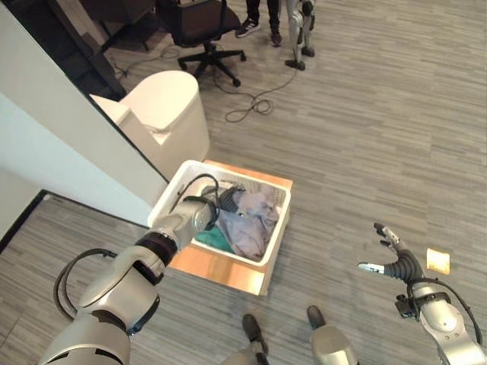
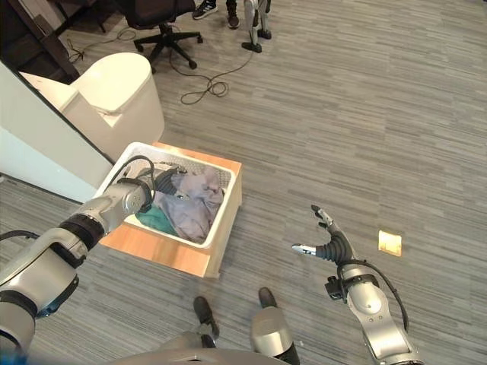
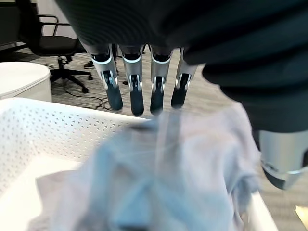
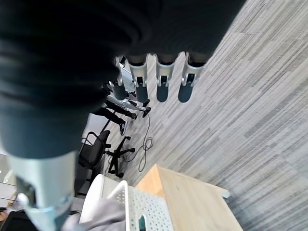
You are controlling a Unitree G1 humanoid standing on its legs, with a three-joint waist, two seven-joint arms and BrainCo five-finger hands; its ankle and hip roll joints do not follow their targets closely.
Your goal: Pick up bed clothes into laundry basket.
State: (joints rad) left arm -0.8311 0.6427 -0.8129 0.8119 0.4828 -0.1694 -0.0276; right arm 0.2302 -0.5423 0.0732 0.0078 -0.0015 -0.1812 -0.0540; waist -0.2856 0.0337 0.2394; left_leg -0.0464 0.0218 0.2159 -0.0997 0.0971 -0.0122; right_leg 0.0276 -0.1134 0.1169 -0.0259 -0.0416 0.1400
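A: Right robot hand [image 2: 331,245] nearest, low over bare floor [image 2: 396,137], fingers spread, holding nothing. Why parked there?

B: Likely kept well apart so it doesn't crowd the basket work.

A: Left robot hand [image 1: 215,207]?

B: Reaching inside the white laundry basket [image 1: 176,185], fingers straight above the grey bed clothes [image 1: 255,220], nothing gripped. Looks released.

A: Cloth location?

B: Heaped in the basket over something teal [image 1: 213,239]. Basket sits on a low wooden platform [image 1: 221,270], probably raised for reach.

A: Surroundings?

B: Office chair [image 1: 199,30], white bin [image 1: 167,114], person's legs [image 1: 262,19] beyond.
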